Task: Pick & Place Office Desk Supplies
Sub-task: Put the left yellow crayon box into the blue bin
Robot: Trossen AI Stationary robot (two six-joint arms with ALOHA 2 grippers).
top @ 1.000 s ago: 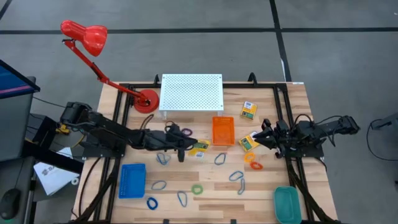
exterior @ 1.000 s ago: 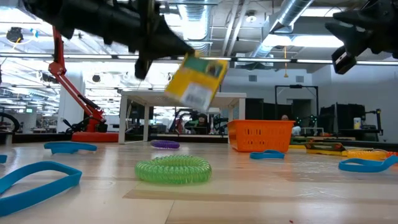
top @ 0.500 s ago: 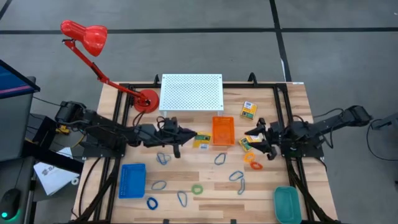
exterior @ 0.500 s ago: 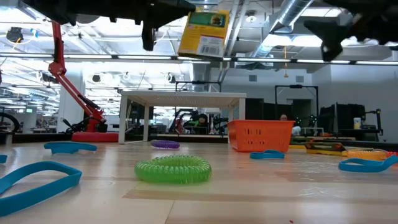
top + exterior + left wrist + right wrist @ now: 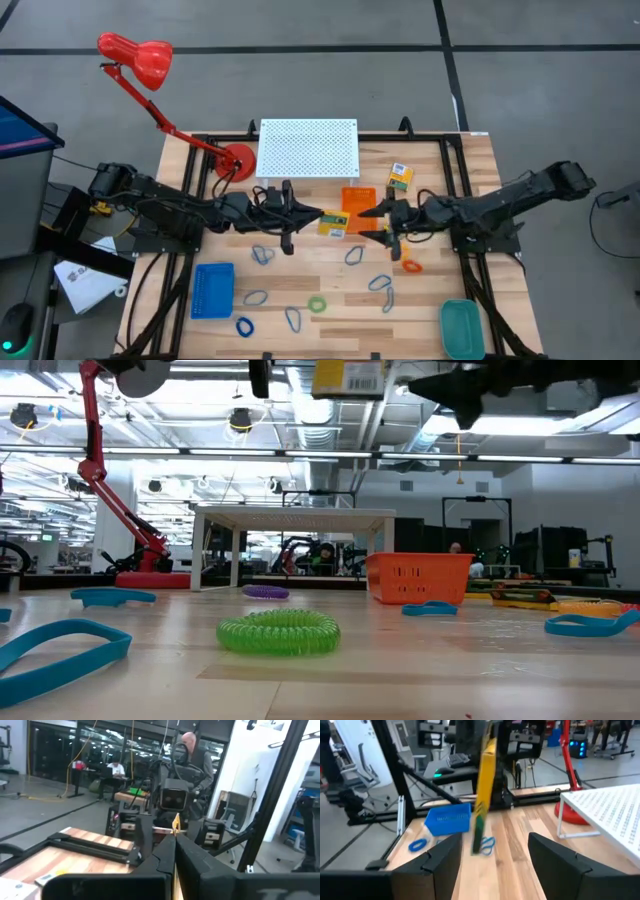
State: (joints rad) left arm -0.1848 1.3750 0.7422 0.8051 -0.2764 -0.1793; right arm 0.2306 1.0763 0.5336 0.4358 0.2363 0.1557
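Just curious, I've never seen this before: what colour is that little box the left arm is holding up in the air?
Yellow, with a green patch; the small box shows best in the high view.

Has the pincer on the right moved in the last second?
Yes. The right pincer, open, has slid toward the table's middle, now beside the orange tray and facing the yellow box held by the left pincer.

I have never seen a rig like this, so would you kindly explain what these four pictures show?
Two dark robot arms work at a wooden table. One camera looks straight down, one sits at table-top height, and one rides on each wrist. The left gripper is shut on a small yellow box, held up in the air. The right gripper faces it, open, the box edge-on just ahead of its fingers. On the table lie coloured rings and clip loops, another yellow box, an orange tray, a blue tray, a teal tray and a red lamp.
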